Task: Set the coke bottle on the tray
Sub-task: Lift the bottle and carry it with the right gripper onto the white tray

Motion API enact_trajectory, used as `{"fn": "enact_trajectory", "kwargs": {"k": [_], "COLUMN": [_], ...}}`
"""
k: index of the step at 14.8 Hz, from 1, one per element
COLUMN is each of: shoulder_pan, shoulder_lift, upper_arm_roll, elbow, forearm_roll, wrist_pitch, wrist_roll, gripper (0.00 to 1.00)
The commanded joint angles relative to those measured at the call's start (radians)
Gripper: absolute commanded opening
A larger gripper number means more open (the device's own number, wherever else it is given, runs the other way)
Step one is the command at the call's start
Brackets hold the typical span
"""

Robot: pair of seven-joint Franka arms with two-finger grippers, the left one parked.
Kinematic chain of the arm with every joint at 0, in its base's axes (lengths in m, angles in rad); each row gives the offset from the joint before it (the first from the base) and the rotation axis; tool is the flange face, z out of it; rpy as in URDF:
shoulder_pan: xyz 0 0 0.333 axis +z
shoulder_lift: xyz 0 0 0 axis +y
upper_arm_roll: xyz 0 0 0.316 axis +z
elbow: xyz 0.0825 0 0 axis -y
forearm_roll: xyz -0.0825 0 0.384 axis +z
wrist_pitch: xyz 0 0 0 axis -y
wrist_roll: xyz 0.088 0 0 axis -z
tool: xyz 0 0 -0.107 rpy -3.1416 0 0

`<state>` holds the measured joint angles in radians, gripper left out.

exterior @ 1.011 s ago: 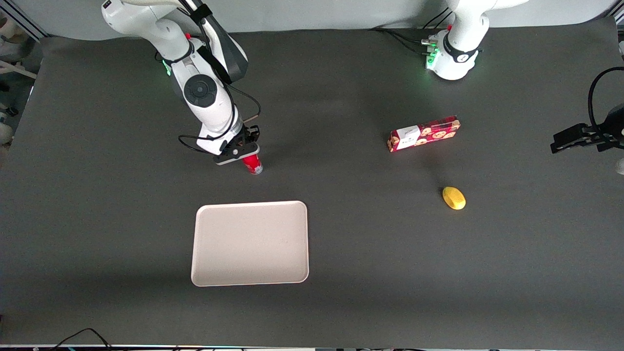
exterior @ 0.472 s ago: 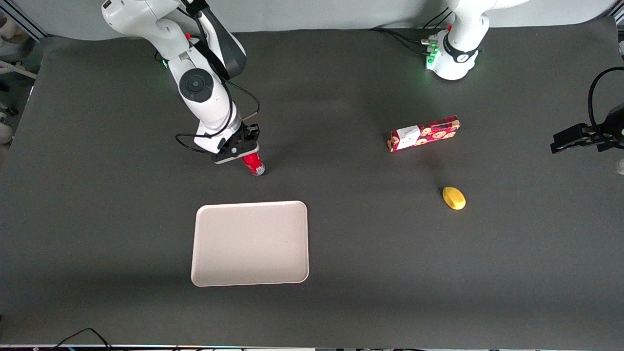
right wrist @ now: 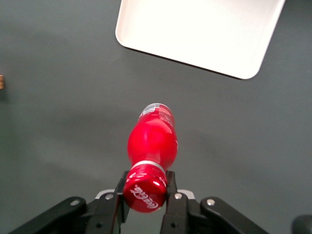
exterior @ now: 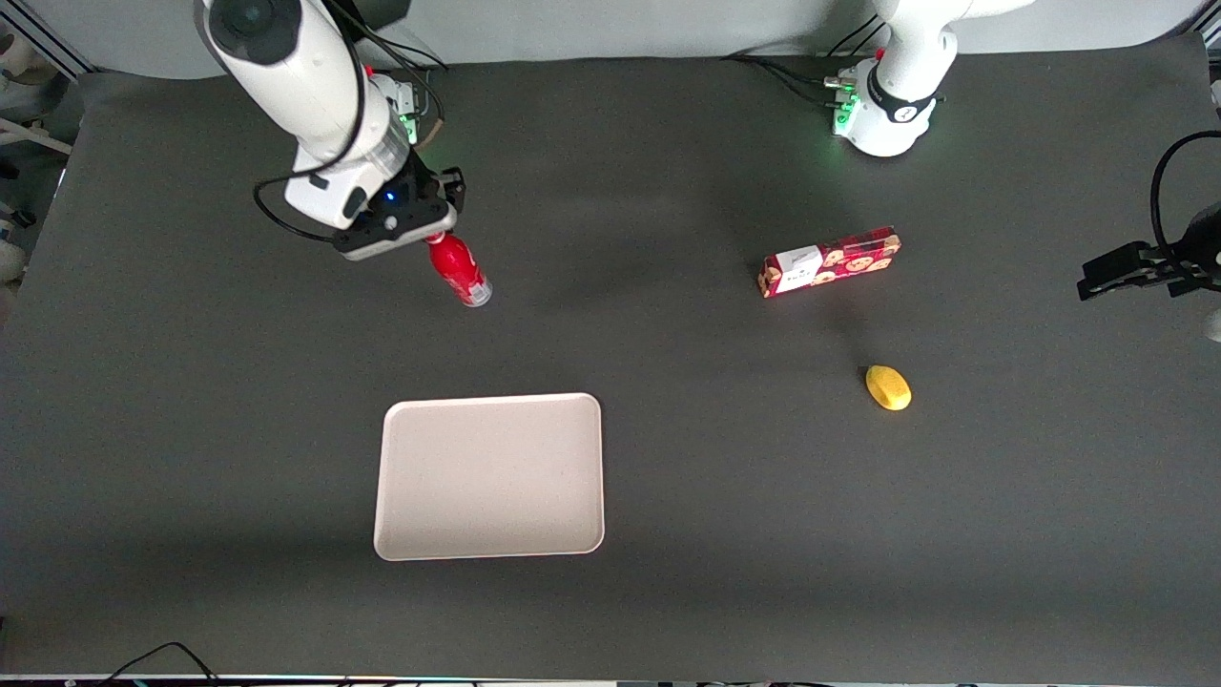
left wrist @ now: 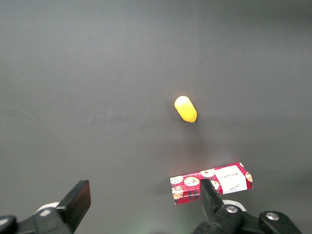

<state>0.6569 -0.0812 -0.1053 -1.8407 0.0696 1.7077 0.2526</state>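
One hand (exterior: pixel 426 232) clamped on coke bottle (exterior: pixel 458 269) at its cap, raised off bench (exterior: pixel 668 477), farther from camera than tray (exterior: pixel 490 475).

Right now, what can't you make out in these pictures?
- Small red coke bottle, front view: its cap sits under the gripper clamping it.
- Flat pale beige tray, right wrist view: cut off by the edge.
- Long red cookie box, left wrist view: partly covered by the parked finger.
- Box print: too small to read.
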Motion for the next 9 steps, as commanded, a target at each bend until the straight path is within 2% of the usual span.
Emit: {"fn": "enact_trajectory", "kwargs": {"k": [1,5,9], "shoulder_pan": [-0.005,-0.112,-0.311], "shoulder_lift": [-0.008,0.043,0.162], "upper_arm_roll": [0.001,-0.001,0.044], "elbow": [0.120,0.126,0.184], "forearm_roll": [0.010,0.001,0.004], "wrist_pitch": [-0.121,-0.062,0.004], "wrist_roll": [0.001,-0.068,-0.130], "gripper": [0.00,0.00,0.00]}}
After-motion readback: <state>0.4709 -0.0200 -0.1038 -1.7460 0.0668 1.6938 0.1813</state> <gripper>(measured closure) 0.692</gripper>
